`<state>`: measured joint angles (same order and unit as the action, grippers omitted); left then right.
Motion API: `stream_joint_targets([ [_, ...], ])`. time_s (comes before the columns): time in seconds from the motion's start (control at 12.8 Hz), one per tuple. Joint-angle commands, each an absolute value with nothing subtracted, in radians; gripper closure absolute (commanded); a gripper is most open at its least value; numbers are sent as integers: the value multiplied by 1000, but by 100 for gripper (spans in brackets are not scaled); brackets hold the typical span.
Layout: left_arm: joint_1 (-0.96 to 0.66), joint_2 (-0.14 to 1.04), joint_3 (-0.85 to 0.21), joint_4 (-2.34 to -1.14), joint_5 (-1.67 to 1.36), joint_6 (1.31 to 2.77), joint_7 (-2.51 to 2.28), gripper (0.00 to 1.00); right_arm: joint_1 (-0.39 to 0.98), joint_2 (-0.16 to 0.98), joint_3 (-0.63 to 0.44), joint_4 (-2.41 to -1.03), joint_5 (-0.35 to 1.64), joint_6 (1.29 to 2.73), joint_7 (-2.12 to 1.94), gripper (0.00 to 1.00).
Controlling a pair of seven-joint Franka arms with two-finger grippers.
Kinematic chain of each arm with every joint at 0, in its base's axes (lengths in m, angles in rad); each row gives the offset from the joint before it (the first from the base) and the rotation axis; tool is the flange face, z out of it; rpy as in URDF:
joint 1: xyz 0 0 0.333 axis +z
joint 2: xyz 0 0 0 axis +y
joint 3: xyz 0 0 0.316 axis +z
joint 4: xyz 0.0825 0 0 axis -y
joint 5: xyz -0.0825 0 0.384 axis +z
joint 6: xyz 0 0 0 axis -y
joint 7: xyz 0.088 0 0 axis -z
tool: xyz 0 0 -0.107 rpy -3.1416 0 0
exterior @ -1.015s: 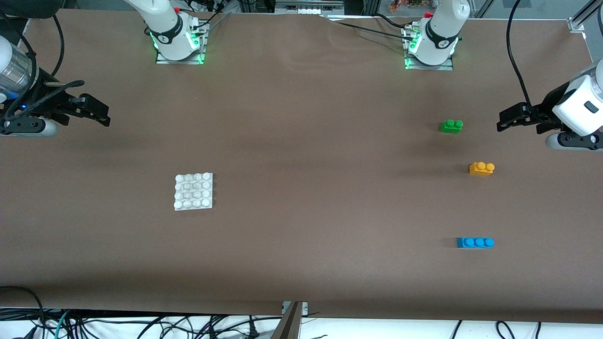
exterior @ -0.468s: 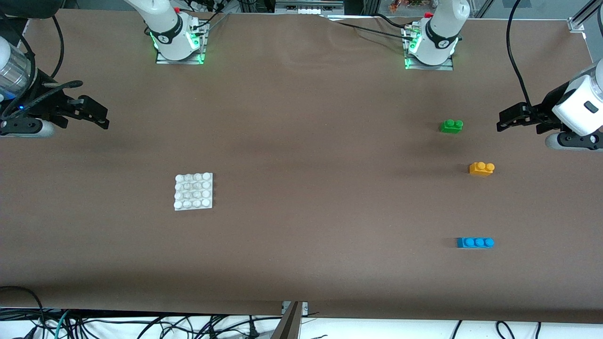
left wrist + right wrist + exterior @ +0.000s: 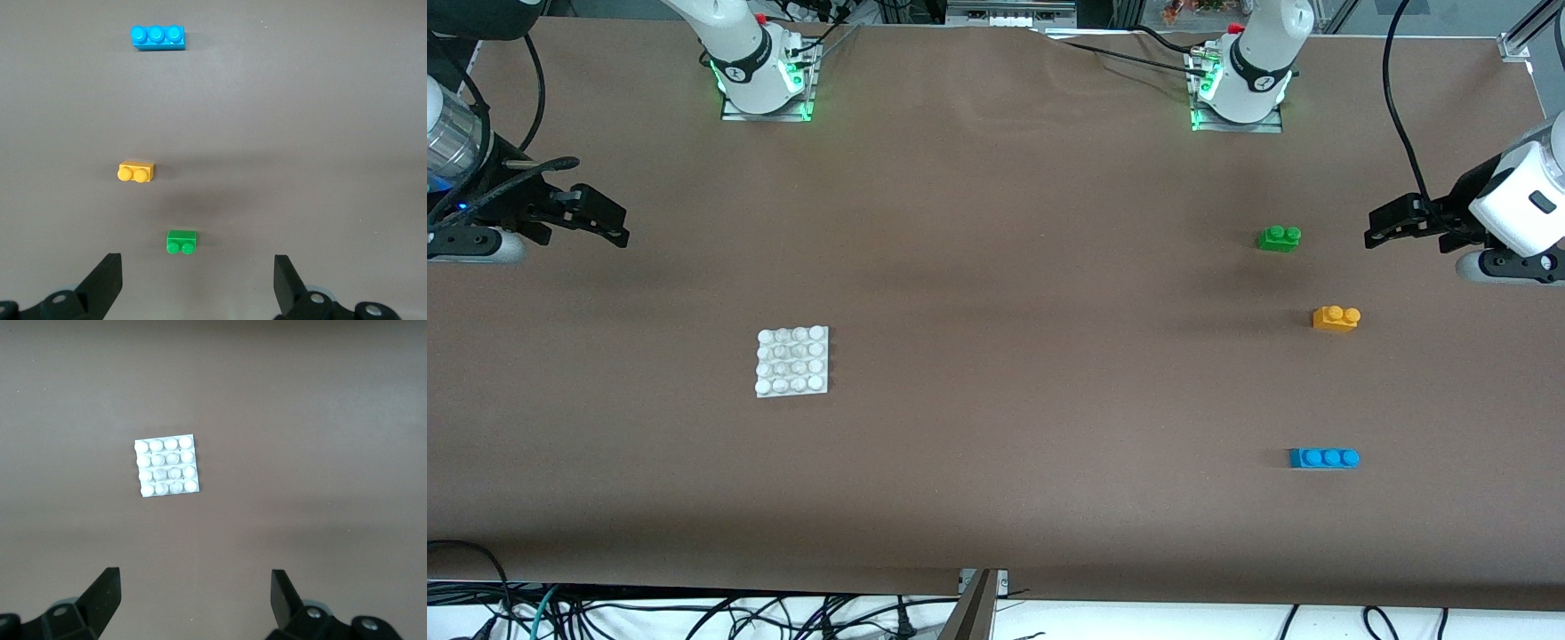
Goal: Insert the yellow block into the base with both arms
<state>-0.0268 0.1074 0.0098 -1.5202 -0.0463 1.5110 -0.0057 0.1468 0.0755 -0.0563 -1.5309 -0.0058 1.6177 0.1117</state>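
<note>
The yellow block lies on the table toward the left arm's end; it also shows in the left wrist view. The white studded base lies toward the right arm's end and shows in the right wrist view. My left gripper is open and empty, up in the air at the left arm's end of the table, apart from the block. In the left wrist view the left gripper has its jaws wide apart. My right gripper is open and empty, high over the right arm's end; in its wrist view the right gripper is wide open.
A green two-stud brick lies farther from the front camera than the yellow block. A blue three-stud brick lies nearer to the camera. Both show in the left wrist view, green and blue. Brown table cover.
My right gripper has drifted a little toward the right arm's end of the table and slightly downward in the view. The left arm and the bricks have not moved.
</note>
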Motion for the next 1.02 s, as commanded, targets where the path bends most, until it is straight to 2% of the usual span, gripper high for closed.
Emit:
stream_joint_targets([
  [0.0,-26,110,14,-1502,-63,1493,18,0,144,66,-54,-1528,-11,1623,107,1],
  [0.31,-28,110,14,-1500,-63,1493,18,0,155,72,-46,-1517,-8,1615,88,1],
  [0.7,-28,110,14,-1500,-63,1493,18,0,144,86,-57,-1517,-5,1612,-128,1],
  [0.94,-28,110,14,-1500,-63,1493,18,0,144,74,-60,-1517,-3,1603,-92,1],
])
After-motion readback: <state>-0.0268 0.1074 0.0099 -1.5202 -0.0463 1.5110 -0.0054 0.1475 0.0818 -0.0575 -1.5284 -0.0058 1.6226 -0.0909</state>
